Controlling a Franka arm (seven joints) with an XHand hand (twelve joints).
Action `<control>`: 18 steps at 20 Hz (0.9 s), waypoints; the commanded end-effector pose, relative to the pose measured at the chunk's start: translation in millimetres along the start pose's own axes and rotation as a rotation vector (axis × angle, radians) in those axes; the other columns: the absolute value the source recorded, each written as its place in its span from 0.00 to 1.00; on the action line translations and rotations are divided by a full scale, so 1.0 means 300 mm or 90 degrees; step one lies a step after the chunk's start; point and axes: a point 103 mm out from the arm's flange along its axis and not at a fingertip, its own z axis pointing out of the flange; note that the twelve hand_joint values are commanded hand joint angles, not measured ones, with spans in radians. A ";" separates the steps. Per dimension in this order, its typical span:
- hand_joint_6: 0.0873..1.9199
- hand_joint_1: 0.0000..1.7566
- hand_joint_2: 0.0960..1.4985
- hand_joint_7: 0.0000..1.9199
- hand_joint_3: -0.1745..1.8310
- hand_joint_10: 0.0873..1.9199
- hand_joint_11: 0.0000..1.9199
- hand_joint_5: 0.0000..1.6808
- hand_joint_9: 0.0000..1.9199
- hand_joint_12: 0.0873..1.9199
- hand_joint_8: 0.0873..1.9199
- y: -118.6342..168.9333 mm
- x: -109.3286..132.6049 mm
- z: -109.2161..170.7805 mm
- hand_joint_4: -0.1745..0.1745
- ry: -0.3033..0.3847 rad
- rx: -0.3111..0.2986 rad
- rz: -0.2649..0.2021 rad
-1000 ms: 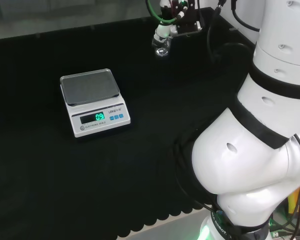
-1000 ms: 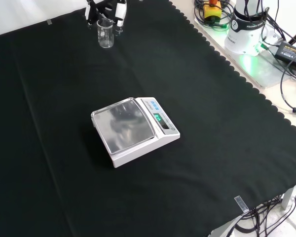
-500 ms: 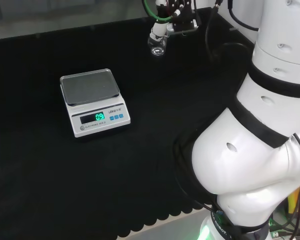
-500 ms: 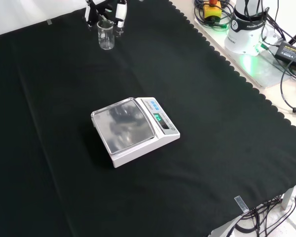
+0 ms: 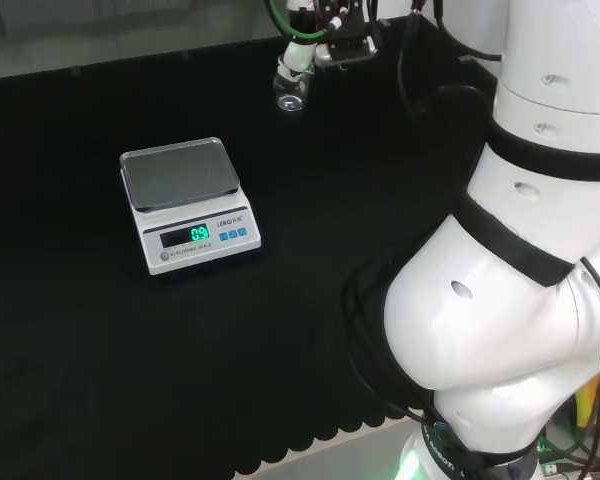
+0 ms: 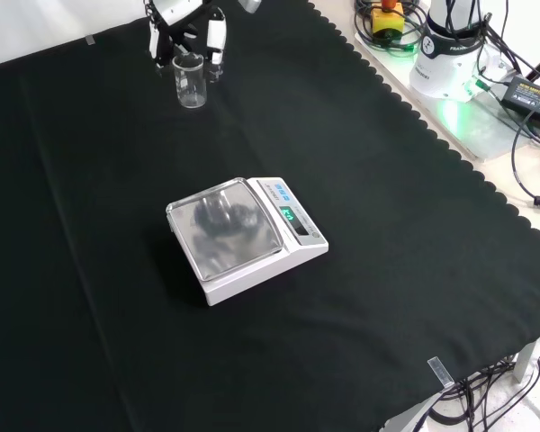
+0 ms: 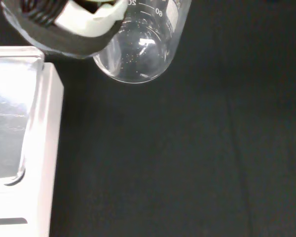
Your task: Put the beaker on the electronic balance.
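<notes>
The robot hand (image 6: 187,27) is reaching in from the top of the front view, its black and white fingers (image 6: 215,36) curling down around the rim of the beaker (image 6: 190,81) and pinching it on either side. The beaker is a small clear glass vessel, hanging upright under the robot hand; its base is clear of the black cloth. In the head view the robot hand (image 5: 320,30) is showing at the top, left of the arm's big white links (image 5: 510,300), with the beaker (image 5: 291,90) just beneath its fingertips. In the wrist view the beaker (image 7: 143,44) is appearing close and large, its round bottom facing the camera and printed graduation marks running along its wall, while a blurred white and black part of the robot hand (image 7: 69,22) is lying against its side. The electronic balance (image 6: 247,238) is sitting near the middle of the worktop (image 6: 414,297), well apart from the beaker, its steel pan bare and its green display lit. In the head view the balance (image 5: 188,205) is standing to the left of and nearer than the beaker. In the wrist view the white edge of the balance (image 7: 24,148) is showing beside the beaker.
</notes>
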 end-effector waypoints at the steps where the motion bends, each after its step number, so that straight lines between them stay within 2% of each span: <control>1: 0.37 0.65 0.67 0.62 0.10 0.00 0.89 0.67 0.83 0.21 0.32 0.044 0.120 0.013 0.39 -0.005 0.021 -0.055; 5: 0.37 0.65 0.67 0.62 0.10 0.00 0.89 0.67 0.83 0.21 0.32 0.080 0.205 0.029 0.36 -0.020 0.037 -0.087; 14: 0.37 0.65 0.67 0.62 0.10 0.00 0.89 0.67 0.83 0.20 0.32 0.139 0.379 0.045 0.34 -0.053 0.053 -0.139; 18: 0.37 0.65 0.67 0.62 0.10 0.00 0.89 0.67 0.83 0.20 0.32 0.158 0.436 0.070 0.34 -0.065 0.064 -0.150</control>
